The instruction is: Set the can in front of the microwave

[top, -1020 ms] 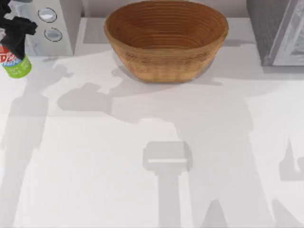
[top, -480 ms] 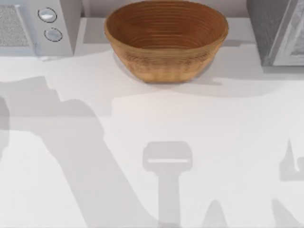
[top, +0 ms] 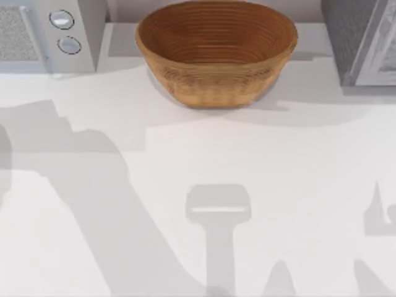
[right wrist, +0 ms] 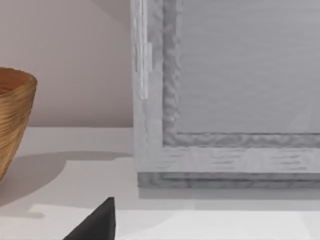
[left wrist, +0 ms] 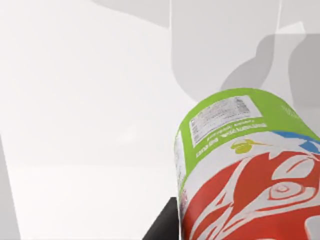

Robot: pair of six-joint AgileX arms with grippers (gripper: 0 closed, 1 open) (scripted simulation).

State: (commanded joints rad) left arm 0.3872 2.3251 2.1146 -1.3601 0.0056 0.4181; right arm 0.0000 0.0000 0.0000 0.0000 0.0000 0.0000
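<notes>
While I am watching from above, the white surface is carrying the microwave at its far left, a dark grey box appliance at its far right, and a woven basket between them. Close before my left wrist camera, the can is hanging tilted over the surface; I cannot tell whether the left tool is gripping it. Beside the grey appliance, my right tool is showing one dark fingertip; its state is unclear.

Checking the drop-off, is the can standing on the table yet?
Cannot tell. The left wrist view has the can close up and tilted above the white table, but its base is hidden, so neither contact nor gap shows.
</notes>
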